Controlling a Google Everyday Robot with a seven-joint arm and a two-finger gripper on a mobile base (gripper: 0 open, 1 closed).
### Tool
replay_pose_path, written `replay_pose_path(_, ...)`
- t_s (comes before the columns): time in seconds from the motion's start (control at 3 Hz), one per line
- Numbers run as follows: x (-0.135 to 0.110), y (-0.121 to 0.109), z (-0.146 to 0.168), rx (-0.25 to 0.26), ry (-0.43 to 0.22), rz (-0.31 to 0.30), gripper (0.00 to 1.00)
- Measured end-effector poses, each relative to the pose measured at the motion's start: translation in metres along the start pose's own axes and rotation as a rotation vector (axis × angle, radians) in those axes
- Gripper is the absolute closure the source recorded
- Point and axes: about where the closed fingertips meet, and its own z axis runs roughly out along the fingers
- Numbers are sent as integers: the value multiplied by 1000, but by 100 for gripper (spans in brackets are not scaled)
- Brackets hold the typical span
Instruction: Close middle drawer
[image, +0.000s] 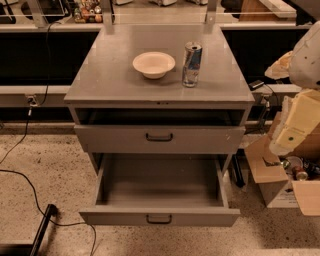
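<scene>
The grey cabinet (100, 85) stands in the centre of the camera view. The middle drawer (159, 218) is pulled far out toward me. Its low flat front carries a small black handle, and its inside looks empty. Above it, the taller-fronted upper drawer (159, 139) is open a little, with a dark gap under the cabinet top. The lowest drawer is hidden under the open middle drawer. My arm enters at the right edge, and my gripper (289, 134) hangs to the right of the cabinet, higher than the cabinet top and apart from both drawers.
A white bowl (153, 64) and a drink can (191, 64) stand on the cabinet top. An open cardboard box (272, 180) with clutter sits on the floor at the right. Cables (20, 175) and a black bar (42, 227) lie on the floor at the left.
</scene>
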Motion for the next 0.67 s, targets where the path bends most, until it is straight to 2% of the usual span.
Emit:
replay_pose_path(0.33,0,0,0,0,0,0,0)
replay_pose_path(0.67,2,2,21,10,-38,18,0)
